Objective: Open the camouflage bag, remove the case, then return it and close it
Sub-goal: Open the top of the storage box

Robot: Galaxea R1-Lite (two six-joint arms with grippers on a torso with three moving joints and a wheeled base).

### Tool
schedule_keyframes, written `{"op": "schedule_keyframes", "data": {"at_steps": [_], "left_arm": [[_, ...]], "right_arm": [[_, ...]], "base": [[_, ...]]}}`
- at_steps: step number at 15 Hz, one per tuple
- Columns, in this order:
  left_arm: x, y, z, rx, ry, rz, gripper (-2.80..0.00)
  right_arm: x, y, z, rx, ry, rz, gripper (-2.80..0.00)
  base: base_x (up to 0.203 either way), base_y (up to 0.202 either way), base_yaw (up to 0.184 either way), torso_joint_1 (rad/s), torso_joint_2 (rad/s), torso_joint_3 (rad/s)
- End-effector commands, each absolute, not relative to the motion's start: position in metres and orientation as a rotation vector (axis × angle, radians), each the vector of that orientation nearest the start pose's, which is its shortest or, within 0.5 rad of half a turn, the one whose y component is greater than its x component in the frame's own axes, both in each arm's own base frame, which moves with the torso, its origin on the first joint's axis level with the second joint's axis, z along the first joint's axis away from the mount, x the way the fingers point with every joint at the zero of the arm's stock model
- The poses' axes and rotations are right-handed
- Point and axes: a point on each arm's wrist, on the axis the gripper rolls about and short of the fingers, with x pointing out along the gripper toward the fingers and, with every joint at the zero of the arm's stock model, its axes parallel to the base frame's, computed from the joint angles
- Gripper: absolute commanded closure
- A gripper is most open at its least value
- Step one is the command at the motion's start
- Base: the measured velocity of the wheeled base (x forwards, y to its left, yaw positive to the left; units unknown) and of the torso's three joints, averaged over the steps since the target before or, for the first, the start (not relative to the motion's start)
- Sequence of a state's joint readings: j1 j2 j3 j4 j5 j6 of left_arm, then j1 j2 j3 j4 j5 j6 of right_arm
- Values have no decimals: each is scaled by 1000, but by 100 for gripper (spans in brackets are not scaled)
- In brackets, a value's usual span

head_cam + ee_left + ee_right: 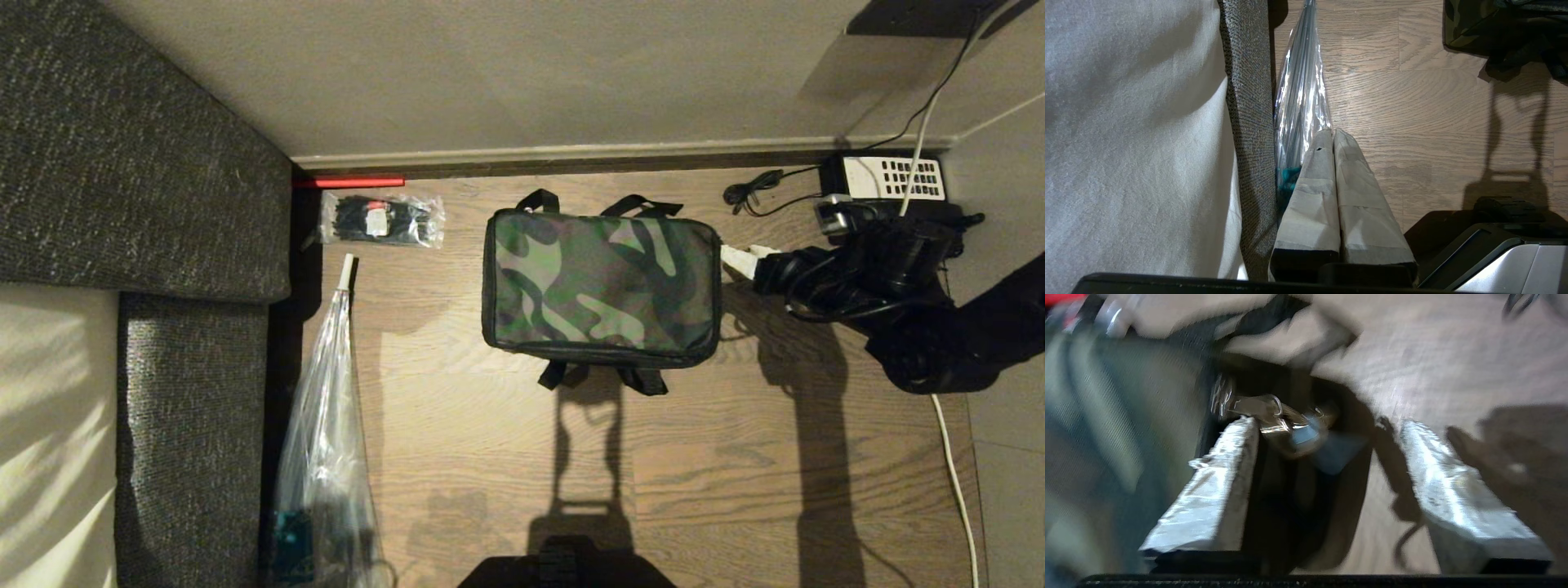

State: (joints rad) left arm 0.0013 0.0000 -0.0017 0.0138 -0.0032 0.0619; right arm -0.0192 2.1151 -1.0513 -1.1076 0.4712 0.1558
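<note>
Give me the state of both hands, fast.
Left hand: shut, holding nothing, parked beside the sofa.
Right hand: open, holding nothing, at the bag's zipper pull.

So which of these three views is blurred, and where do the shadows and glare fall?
Right wrist view: smeared by motion blur over the soft green-and-black camouflage fabric bag and its shiny metal zipper pull. Head view: sharp, with long dark shadows cast toward the camera across the brown wood-plank floor. Left wrist view: sharp, with glare streaks on the long clear crinkled plastic sleeve.
</note>
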Motion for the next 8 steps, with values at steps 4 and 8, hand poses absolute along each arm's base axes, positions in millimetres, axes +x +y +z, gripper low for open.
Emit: {"op": "schedule_keyframes", "data": {"at_steps": [4, 8], "left_arm": [[-23, 0, 74, 61, 12, -2, 0], [-23, 0, 74, 63, 12, -2, 0]], "right_arm": [[384, -36, 157, 103, -28, 513, -280], [372, -44, 157, 162, 18, 498, -280]], "base": [[0, 0, 0, 0, 0, 0], [0, 0, 0, 0, 0, 0]]}}
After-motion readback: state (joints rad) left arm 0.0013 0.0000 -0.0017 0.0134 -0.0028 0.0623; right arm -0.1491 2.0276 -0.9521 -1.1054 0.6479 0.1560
